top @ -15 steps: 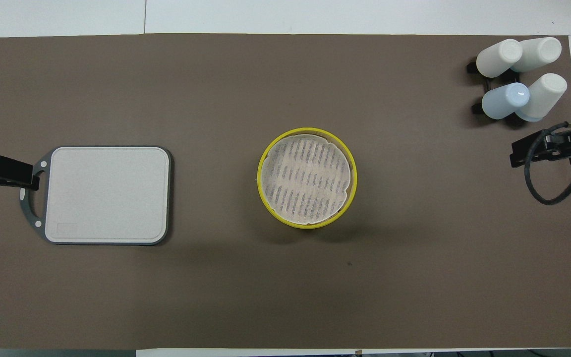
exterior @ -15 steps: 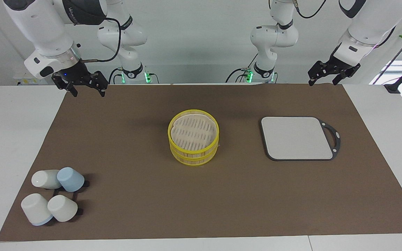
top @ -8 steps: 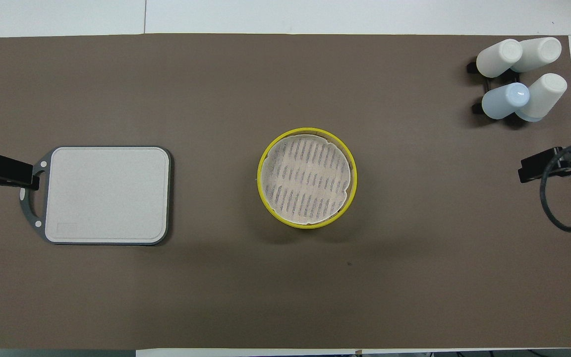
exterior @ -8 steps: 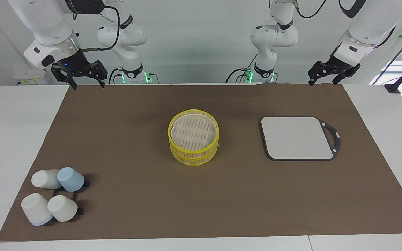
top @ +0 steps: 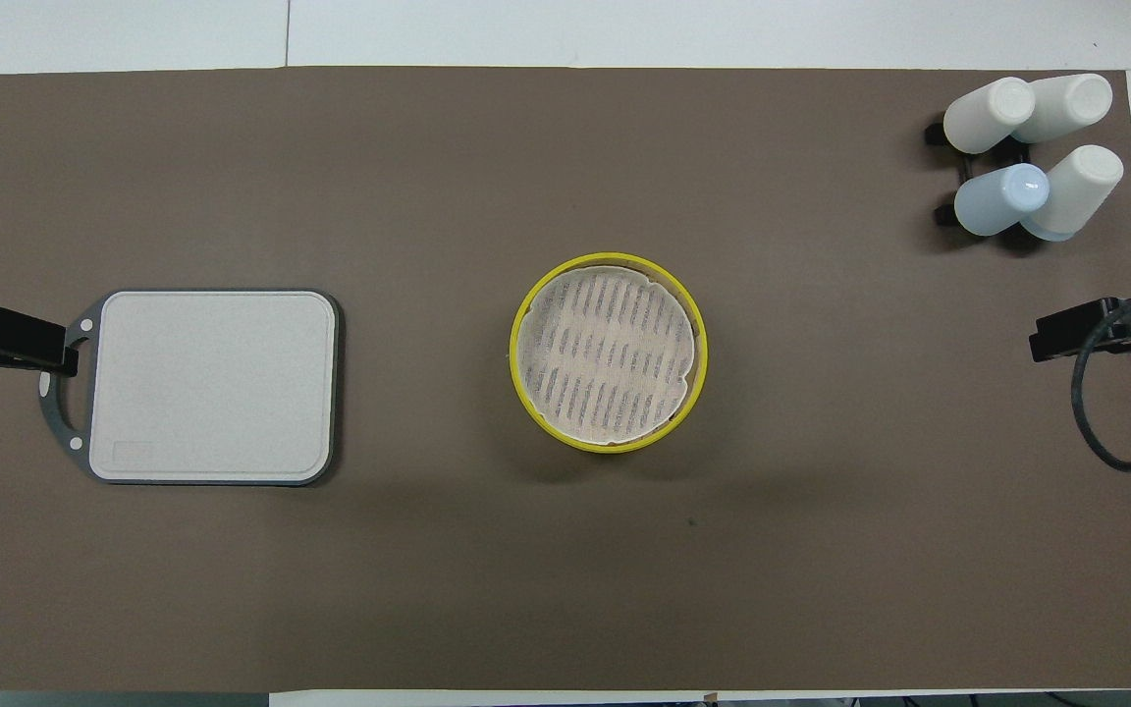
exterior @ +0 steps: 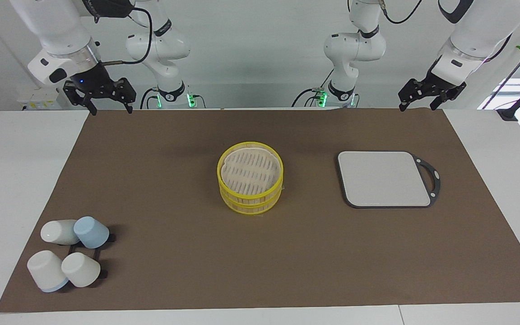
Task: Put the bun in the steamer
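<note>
No cream-white bun shows in either view. The round yellow-rimmed two-tier steamer (exterior: 250,177) sits mid-frame, paper-lined top tier bare. Right gripper (exterior: 104,97), upper left of the facing view, and left gripper (exterior: 422,96), upper right, both hang with fingers apart, holding nothing. Risk: with no bun located, any reach may close on nothing.

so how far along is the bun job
Nothing looks done: no bun shows in either view, and the steamer mid-mat holds only its white paper liner. Nothing is in hand: the right gripper and left gripper hang open over the mat's two short ends. Finding, picking and placing a bun all remain.
</note>
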{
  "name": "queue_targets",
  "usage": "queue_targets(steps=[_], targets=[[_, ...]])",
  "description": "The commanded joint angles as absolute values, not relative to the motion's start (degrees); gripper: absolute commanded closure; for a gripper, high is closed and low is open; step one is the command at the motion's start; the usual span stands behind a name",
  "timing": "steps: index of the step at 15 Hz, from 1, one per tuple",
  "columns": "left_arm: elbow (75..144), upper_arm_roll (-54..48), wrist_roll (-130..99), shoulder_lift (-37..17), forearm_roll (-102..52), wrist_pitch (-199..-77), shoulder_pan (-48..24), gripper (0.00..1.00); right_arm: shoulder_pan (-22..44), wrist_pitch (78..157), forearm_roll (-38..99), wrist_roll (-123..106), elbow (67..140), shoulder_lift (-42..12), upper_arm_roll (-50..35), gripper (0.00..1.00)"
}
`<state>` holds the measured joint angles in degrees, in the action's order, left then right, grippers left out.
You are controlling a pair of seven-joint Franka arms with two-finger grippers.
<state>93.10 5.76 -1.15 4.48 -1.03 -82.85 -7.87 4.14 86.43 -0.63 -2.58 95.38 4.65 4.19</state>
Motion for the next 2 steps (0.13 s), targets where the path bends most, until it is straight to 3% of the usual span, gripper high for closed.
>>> queue_targets(steps=[1, 2], targets=[[93.87, 5.71, -0.35, 5.36, -1.84, -83.67, -7.38, 0.00, 3.69, 87.54, -0.44, -3.87, 97.29, 6.15, 4.22, 0.00], [93.87, 5.71, -0.35, 5.36, -1.85, -83.67, -7.38, 0.00, 3.69, 87.45, -0.44, -3.87, 97.29, 6.24, 4.22, 0.00]])
